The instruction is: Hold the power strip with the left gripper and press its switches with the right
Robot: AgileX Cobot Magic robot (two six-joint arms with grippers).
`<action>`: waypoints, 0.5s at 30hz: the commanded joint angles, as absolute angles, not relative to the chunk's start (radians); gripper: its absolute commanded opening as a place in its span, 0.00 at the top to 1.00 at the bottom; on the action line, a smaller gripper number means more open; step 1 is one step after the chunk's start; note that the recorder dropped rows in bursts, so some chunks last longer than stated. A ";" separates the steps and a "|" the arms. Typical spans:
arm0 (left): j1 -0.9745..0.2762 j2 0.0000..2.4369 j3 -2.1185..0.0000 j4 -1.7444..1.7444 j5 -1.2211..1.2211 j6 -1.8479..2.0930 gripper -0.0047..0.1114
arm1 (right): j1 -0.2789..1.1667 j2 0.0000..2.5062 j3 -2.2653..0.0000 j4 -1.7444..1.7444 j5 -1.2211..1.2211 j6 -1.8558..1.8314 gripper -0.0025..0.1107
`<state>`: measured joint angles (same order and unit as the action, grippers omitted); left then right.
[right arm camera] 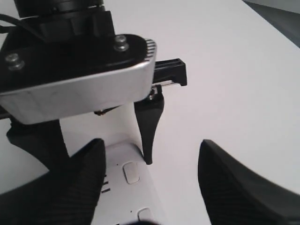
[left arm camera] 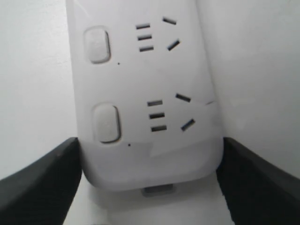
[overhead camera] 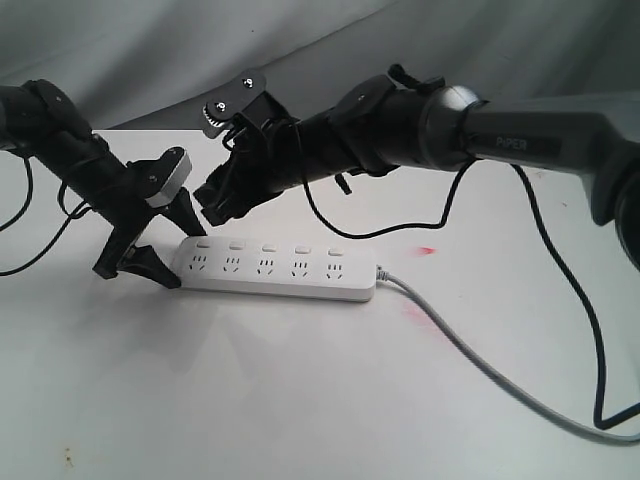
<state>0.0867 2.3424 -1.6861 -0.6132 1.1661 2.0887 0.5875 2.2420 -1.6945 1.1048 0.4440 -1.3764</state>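
The power strip [overhead camera: 275,270] lies flat on the white worktop [overhead camera: 300,410], a little left of the middle in the exterior view, sockets facing up. Its five switches [overhead camera: 268,246] run in a row along the far edge, one above each socket set. The grey cord [overhead camera: 480,365] leaves the strip's right end and trails across the worktop toward the right edge of that view.

The left gripper [overhead camera: 172,248] comes in from the left and straddles the strip's left end. In the left wrist view the power strip [left arm camera: 145,93] fills the middle, with two switches [left arm camera: 106,123] showing, and the gripper's fingers [left arm camera: 42,183] sit against the two long sides of the rounded end. The left gripper [left arm camera: 150,140] is closed onto the strip as far as this view shows.

The right gripper [overhead camera: 218,200] hangs just above the leftmost switch, apart from the strip. In the right wrist view the right gripper [right arm camera: 151,140] has its fingers [right arm camera: 234,187] partly open with nothing between them but the scene below. That scene holds the end of the power strip [right arm camera: 123,157], a switch [right arm camera: 131,172], and one pointed finger of the left gripper [right arm camera: 149,131] under its silver-grey wrist box [right arm camera: 79,89].

Loose black cables [overhead camera: 575,290] hang from the right arm and rest on the worktop. Two faint red marks [overhead camera: 427,250] lie on the worktop near the strip's right end. A grey cloth backdrop [overhead camera: 150,50] stands behind.
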 commanded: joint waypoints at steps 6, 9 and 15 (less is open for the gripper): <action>0.083 2.340 -1.692 -0.610 1.174 2.093 0.89 | 0.592 2.277 -1.713 1.086 0.430 -1.381 0.54; 0.083 2.340 -1.692 -0.610 1.174 2.093 0.89 | 0.592 2.330 -1.766 1.080 0.440 -1.336 0.54; 0.083 2.340 -1.692 -0.610 1.174 2.093 0.89 | 0.594 2.432 -1.928 1.046 0.523 -1.285 0.54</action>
